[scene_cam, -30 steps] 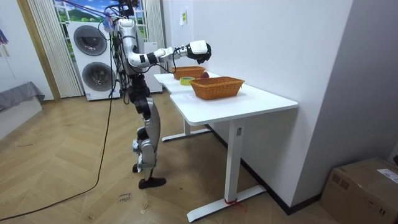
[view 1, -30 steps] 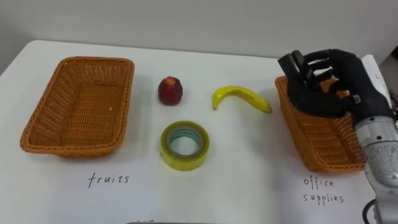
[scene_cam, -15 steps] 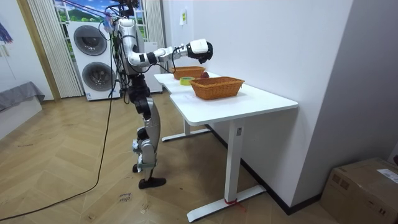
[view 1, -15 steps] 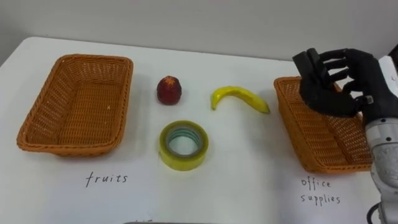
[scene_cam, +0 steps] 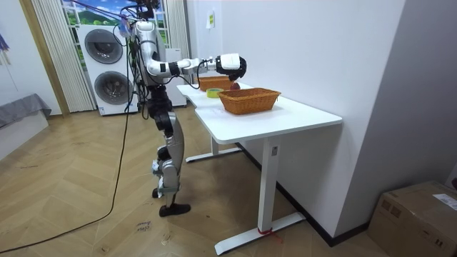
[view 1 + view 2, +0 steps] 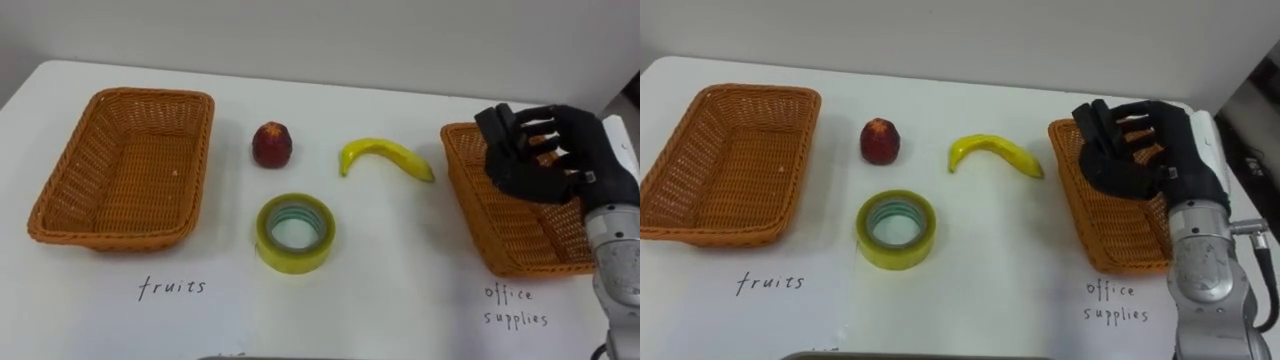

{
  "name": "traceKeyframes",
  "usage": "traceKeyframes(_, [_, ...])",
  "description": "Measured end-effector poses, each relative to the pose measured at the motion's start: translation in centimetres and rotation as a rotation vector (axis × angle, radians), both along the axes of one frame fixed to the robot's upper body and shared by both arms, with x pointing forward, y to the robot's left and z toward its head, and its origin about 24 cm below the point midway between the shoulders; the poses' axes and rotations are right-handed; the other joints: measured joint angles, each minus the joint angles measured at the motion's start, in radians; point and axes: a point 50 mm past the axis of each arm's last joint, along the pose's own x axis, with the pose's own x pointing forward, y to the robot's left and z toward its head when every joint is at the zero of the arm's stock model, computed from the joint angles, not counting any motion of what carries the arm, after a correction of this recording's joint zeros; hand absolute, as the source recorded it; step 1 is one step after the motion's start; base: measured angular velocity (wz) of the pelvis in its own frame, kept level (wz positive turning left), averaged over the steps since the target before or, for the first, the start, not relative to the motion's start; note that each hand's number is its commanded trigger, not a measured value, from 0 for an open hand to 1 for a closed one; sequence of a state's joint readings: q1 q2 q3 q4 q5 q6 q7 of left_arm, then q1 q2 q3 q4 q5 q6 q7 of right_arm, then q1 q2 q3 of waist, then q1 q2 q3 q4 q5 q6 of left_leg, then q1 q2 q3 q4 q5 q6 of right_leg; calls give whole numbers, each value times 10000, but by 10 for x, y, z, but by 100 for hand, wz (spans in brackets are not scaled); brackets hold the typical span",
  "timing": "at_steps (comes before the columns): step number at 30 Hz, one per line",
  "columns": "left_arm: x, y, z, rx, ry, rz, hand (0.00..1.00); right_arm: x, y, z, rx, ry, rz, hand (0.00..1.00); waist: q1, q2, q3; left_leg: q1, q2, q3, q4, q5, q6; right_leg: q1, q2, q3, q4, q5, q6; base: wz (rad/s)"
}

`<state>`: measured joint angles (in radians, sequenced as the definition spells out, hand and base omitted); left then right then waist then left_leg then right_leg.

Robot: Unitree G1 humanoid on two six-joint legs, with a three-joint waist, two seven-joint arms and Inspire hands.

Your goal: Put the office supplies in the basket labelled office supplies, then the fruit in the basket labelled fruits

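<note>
My right hand (image 6: 560,150) hangs over the far part of the office supplies basket (image 6: 478,222) at the table's right, its fingers curled round a small black object (image 6: 497,128). The basket looks empty under the hand. A yellow banana (image 6: 385,155) lies just left of that basket. A red fruit (image 6: 272,145) sits at mid-table, with a yellow roll of tape (image 6: 296,232) lying flat in front of it. The fruits basket (image 6: 120,165) stands empty at the left. In the room view the right hand (image 5: 235,66) reaches out over the table.
Handwritten labels "fruits" (image 6: 173,288) and "office supplies" (image 6: 515,306) mark the white table (image 6: 400,290) in front of each basket. I stand at the table's long side; a washer and dryer stack (image 5: 107,64) is behind me.
My right hand, with the black object in it, has moved right from the basket's left rim and come down a little over the basket. The fruit and tape lie as before.
</note>
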<state>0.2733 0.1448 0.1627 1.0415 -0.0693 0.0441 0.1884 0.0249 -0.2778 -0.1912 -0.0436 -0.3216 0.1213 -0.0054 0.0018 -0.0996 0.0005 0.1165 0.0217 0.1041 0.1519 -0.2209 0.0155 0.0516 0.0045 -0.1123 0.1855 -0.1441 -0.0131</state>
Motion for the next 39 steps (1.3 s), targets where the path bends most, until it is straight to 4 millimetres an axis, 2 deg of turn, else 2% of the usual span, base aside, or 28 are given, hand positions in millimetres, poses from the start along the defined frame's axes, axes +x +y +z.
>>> traceKeyframes(6, [-1, 1, 0, 22, 8, 79, 0, -2, -7, -3, 58, 149, -265, 100, -4, -15, -9, -2, 0, -1, 0, -1, 0, 8, 0, 1, -16, -2, 2, 0])
traceKeyframes(9, [-4, 1, 0, -1, 150, 120, 0, -5, -14, -18, 193, 855, -533, 100, -26, -63, -10, 1, -5, -3, 6, 0, 1, 22, -7, 4, -16, -2, 2, 0])
traceKeyframes(15, [-10, 2, -1, -29, 427, 347, 0, -6, -16, -25, 87, 1296, -544, 99, -65, -55, -14, -9, -6, -2, 28, 0, 1, 22, -7, 5, -21, -4, 4, 0])
traceKeyframes(16, [-10, 2, -1, -42, 437, 348, 0, -6, -16, -25, 75, 1322, -517, 83, -64, -48, -14, -8, -9, 5, 33, 0, 1, 21, -10, 9, -21, -4, 4, 0])
traceKeyframes(17, [-11, 2, -1, -50, 450, 351, 0, -6, -16, -25, 87, 1353, -476, 61, -62, -46, -14, -5, -10, 13, 35, 0, 1, 21, -11, 14, -22, -4, 5, 0])
traceKeyframes(18, [-11, 2, -1, -55, 463, 354, 0, -6, -16, -25, 92, 1365, -459, 6, -62, -46, -14, -5, -11, 14, 36, 0, 1, 20, -11, 15, -22, -4, 5, 0])
traceKeyframes(19, [-11, 2, -1, -69, 486, 359, 0, -6, -16, -25, 93, 1388, -432, 0, -63, -44, -13, -4, -11, 13, 56, 0, 1, 20, -11, 18, -23, -4, 5, 0])
traceKeyframes(39, [-5, 1, -1, -107, 403, 344, 0, -6, -16, -25, 32, 1442, -394, 0, -60, 89, -16, -2, -9, 4, 115, 0, 1, 55, -10, 60, -15, -4, 4, 0])
